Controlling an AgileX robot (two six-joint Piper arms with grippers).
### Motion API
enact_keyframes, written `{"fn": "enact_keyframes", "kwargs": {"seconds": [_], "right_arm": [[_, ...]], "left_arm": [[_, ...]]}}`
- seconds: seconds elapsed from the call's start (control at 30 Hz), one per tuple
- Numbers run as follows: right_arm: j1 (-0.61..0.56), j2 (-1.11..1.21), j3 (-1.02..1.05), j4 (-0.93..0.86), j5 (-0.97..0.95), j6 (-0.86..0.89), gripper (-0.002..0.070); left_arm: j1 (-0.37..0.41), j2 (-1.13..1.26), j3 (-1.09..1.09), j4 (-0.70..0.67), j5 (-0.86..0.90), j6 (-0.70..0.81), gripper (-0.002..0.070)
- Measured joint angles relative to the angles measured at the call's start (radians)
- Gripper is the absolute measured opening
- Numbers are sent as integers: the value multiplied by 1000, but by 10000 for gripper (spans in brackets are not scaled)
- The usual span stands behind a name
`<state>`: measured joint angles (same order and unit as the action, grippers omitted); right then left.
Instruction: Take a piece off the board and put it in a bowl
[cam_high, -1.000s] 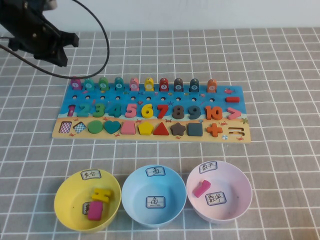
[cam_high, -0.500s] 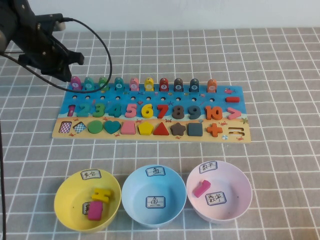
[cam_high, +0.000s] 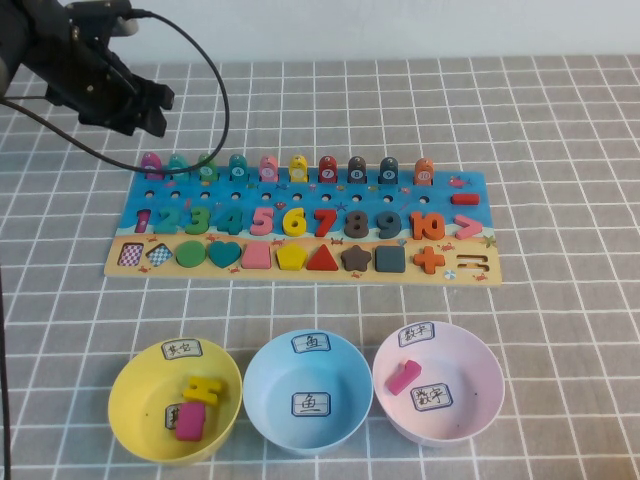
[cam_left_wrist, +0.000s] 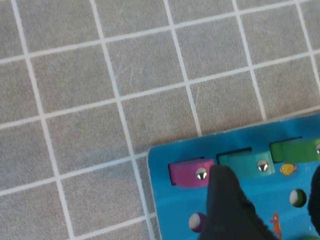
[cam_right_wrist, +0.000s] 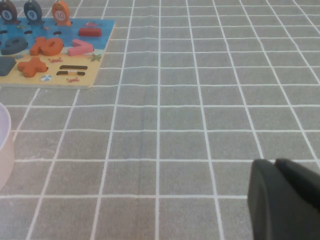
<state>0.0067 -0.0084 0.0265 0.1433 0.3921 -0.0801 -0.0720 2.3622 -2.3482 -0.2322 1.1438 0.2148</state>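
Note:
The magenta-pink fish marked 1 (cam_high: 151, 166) stands at the left end of the fish row on the far edge of the board (cam_high: 470, 215). My left gripper (cam_high: 150, 112) hovers just behind and above it, open and empty. In the left wrist view the magenta fish (cam_left_wrist: 187, 172) lies beside one dark finger (cam_left_wrist: 227, 210), with the teal fish (cam_left_wrist: 247, 162) between the fingers. The light blue bowl (cam_high: 262, 385) sits empty at the front middle. My right gripper (cam_right_wrist: 285, 200) is shut and empty over bare cloth, seen only in the right wrist view.
A yellow bowl (cam_high: 130, 400) with yellow and magenta blocks is at the front left. A pink bowl (cam_high: 480, 385) with one magenta block is at the front right. A black cable (cam_high: 215, 95) loops over the board's far left. Grey checked cloth covers the table.
My left gripper has moved to the right, from beyond the board's left corner to just behind the magenta fish. The pieces and bowls have not moved.

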Motion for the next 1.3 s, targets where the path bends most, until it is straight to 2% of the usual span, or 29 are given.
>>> {"fn": "enact_keyframes", "kwargs": {"seconds": [0.23,0.67,1.3], "right_arm": [[0,0,0,0,0,0,-17],[0,0,0,0,0,0,-17],[0,0,0,0,0,0,-17]], "left_arm": [[0,2,0,4,-31,-2,326],[0,63,0,52,-48,-28,326],[0,92,0,54,-97,-42,326]]}}
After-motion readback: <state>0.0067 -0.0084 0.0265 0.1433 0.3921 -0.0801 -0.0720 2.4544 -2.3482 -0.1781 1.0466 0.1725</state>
